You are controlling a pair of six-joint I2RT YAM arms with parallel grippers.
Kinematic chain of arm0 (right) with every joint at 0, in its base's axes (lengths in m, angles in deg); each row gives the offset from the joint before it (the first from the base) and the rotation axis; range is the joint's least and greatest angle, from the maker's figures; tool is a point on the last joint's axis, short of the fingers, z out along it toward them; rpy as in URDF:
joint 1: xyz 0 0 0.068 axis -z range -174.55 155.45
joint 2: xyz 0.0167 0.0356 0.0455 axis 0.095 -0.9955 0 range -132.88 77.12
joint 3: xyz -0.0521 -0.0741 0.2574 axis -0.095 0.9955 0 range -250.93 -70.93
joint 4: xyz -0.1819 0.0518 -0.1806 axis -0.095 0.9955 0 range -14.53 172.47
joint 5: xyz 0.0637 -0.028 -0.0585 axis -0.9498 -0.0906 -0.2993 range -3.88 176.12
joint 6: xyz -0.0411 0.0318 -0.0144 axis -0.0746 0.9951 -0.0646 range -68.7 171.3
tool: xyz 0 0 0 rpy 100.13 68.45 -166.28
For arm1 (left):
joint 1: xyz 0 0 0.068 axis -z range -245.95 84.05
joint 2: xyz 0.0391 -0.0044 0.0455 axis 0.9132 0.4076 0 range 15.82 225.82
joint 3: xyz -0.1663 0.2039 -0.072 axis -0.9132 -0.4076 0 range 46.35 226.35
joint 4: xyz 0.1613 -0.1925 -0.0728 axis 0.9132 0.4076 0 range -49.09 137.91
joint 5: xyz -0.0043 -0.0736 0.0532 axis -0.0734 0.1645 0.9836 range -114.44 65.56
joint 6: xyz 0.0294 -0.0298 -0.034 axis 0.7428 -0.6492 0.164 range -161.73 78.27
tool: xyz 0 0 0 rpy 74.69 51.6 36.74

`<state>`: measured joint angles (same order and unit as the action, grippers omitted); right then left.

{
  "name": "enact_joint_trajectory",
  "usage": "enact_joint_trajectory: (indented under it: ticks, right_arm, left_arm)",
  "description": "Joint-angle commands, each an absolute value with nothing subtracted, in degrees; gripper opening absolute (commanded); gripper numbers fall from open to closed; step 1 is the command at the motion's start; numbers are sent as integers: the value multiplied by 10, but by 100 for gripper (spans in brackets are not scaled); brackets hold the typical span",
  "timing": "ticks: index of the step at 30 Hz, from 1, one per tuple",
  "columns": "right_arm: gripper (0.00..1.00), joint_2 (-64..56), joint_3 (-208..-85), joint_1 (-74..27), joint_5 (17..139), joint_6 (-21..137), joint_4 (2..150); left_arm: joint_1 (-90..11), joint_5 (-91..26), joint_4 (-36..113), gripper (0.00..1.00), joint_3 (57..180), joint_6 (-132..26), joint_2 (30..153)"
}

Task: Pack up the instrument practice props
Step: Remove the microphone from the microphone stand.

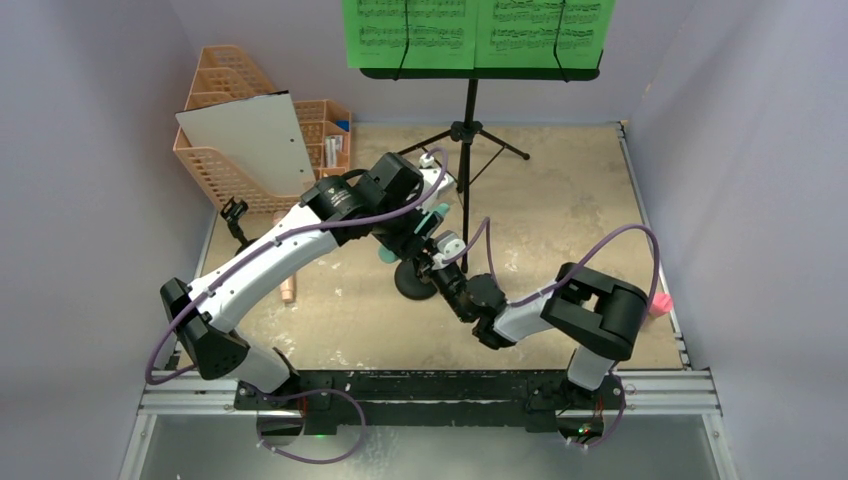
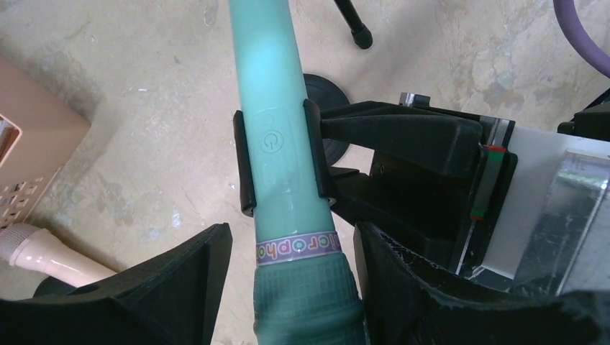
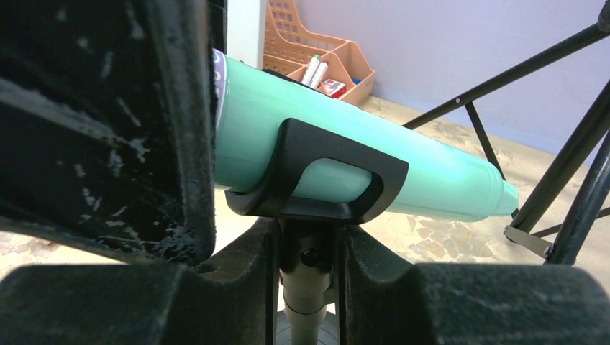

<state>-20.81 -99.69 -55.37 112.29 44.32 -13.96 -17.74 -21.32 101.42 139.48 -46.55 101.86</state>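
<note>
The mint microphone (image 2: 273,144) lies in the clip of a black round-based holder (image 3: 316,180). My left gripper (image 2: 291,251) straddles its meshed head, open: a gap shows on the left side, while the right finger (image 2: 403,287) is close against it. My right gripper (image 3: 309,266) is shut on the holder's stem, just under the clip. The holder's base (image 1: 412,282) rests on the table. The pink microphone (image 1: 288,290) lies beside my left arm. A second holder (image 1: 235,215) stands at the left. The black music desk (image 1: 470,72) on tripod legs carries two green pages (image 1: 475,30).
An orange mesh organizer (image 1: 235,100) with a grey-white board (image 1: 250,140) leaning on it stands at the back left. The tripod legs (image 3: 568,165) spread close behind the grippers. A small pink object (image 1: 658,305) sits at the right table edge.
</note>
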Motion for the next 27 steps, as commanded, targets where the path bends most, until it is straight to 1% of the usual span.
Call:
enact_joint_trajectory:
  ticks: [1, 12, 16, 17, 19, 24, 25, 27]
  right_arm:
    - [3, -235, -992, -555, 1138, 416, -60]
    - [3, -236, -997, -555, 1131, 419, -51]
    - [3, -234, -998, -555, 1132, 419, -46]
    - [2, -234, -997, -555, 1134, 418, -46]
    - [1, -234, -996, -555, 1133, 418, -45]
    - [0, -243, -1003, -555, 1135, 423, -28]
    - [0, -243, -1005, -555, 1136, 429, -22]
    - [0, -245, -1008, -554, 1141, 435, -11]
  left_arm:
    - [-174, -186, 1036, 65, 1423, -440, 1003]
    - [-174, -197, 1019, 65, 1393, -427, 1006]
    - [-174, -191, 1020, 61, 1395, -427, 1013]
    - [-174, -188, 1024, 58, 1397, -427, 1013]
    - [-174, -182, 1033, 49, 1404, -427, 1012]
    - [-174, -188, 1048, 19, 1412, -428, 1001]
    - [-174, -190, 1052, 14, 1411, -429, 999]
    - [-174, -195, 1057, 8, 1408, -429, 992]
